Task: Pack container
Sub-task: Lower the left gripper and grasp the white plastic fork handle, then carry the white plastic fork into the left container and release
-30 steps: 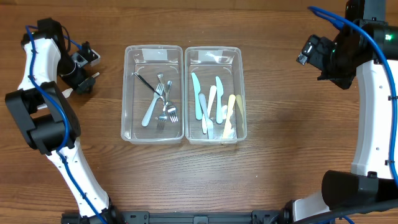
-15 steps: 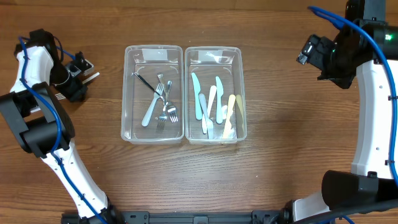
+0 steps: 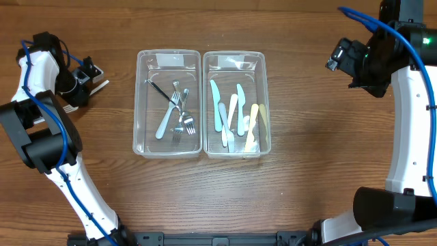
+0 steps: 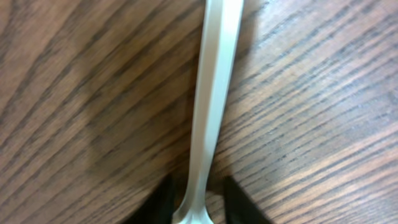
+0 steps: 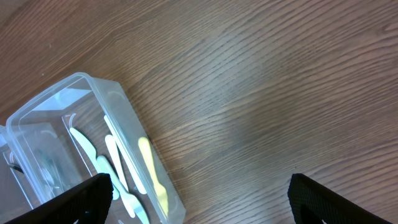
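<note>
A white fork (image 4: 211, 93) lies on the wooden table at the far left, its handle running straight up the left wrist view. My left gripper (image 4: 198, 200) is down at the table with its dark fingers (image 4: 163, 200) closed in on either side of the fork's narrow neck. From overhead, the left gripper (image 3: 80, 89) covers the fork's middle and the handle end (image 3: 102, 85) sticks out. My right gripper (image 5: 202, 199) hangs open and empty high over the table's right side (image 3: 338, 56). Two clear containers sit side by side: the left one (image 3: 136, 102) holds metal forks, the right one (image 3: 267, 102) pastel plastic knives.
The right wrist view shows a corner of the knife container (image 5: 93, 93) at lower left and bare wood beyond it. Blue cables trail along both arms. Bare wooden table (image 3: 314, 157) lies around the containers.
The left arm swung left and down onto the fork, and its jaws narrowed from wide open to nearly closed around the neck. The right arm stayed still.
</note>
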